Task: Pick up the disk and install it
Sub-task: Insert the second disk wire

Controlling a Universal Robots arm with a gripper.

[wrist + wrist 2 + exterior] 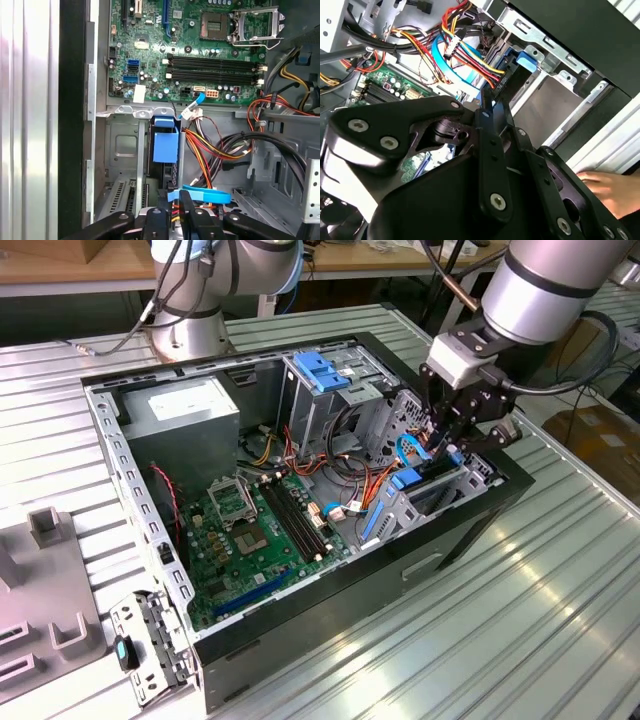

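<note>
The hand [447, 447] hung over the drive cage [430, 502] at the corner of the open computer case [330, 635] towards the exterior view's right. Its jaws were drawn narrow, seemingly pinching the disk [507, 85], which showed in the second wrist view as a thin dark slab standing on edge, its far end down in the cage beside a blue tab [526, 59]. How deep it sat could not be told. To seat it well, the slab probably needed to be kept square to the cage walls and pushed straight along the slot, since any tilt would likely jam the rails. The bundle of coloured cables [210, 145] lay close by the slot and looked apt to snag or be trapped. A person's fingers [602, 186] rested near the outside of the case, which called for care. The case lay on its side on a ribbed metal table [560, 570], motherboard [250, 530] facing up, with a grey fixture [50, 590] at the exterior view's left and a second robot base [190, 330] behind.
</note>
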